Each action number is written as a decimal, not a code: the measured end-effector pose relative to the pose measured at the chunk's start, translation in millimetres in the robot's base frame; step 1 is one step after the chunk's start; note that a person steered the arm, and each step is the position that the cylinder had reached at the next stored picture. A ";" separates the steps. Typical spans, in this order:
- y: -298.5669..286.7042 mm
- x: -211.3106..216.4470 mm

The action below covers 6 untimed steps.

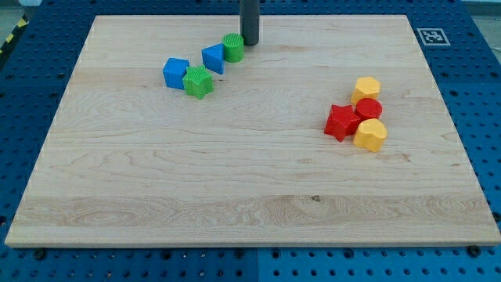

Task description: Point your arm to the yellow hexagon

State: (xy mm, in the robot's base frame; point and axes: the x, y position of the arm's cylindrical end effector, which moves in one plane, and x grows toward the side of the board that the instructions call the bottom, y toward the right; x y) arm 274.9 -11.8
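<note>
- Rod first: it has no jaws, so nothing spreads, presses together or pinches; my tip (249,44) stands on the far part of the board, a little left of centre, just right of the green cylinder and touching it or nearly so.
- Wooden board (235,180) is the largest thing, pale, lying on a blue pegboard table (23,94).
- Black-and-white marker (431,36) sits at the board's far right corner.
- Red star (341,122) lies on the right side, left of the red cylinder and touching it.
- Blue cube (174,72) is leftmost in the far-left group, touching the green star (198,81) on its right.
- Blue block (213,59), its shape unclear, sits between the green star and the green cylinder (233,48).
- A yellow hexagon and a yellow heart lie on the right, well apart from my tip: the hexagon (366,88) above the red cylinder (369,108), the heart below it, all three touching in a column.
</note>
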 end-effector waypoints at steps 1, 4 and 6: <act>-15.0 22.6; 110.5 20.2; 197.9 75.1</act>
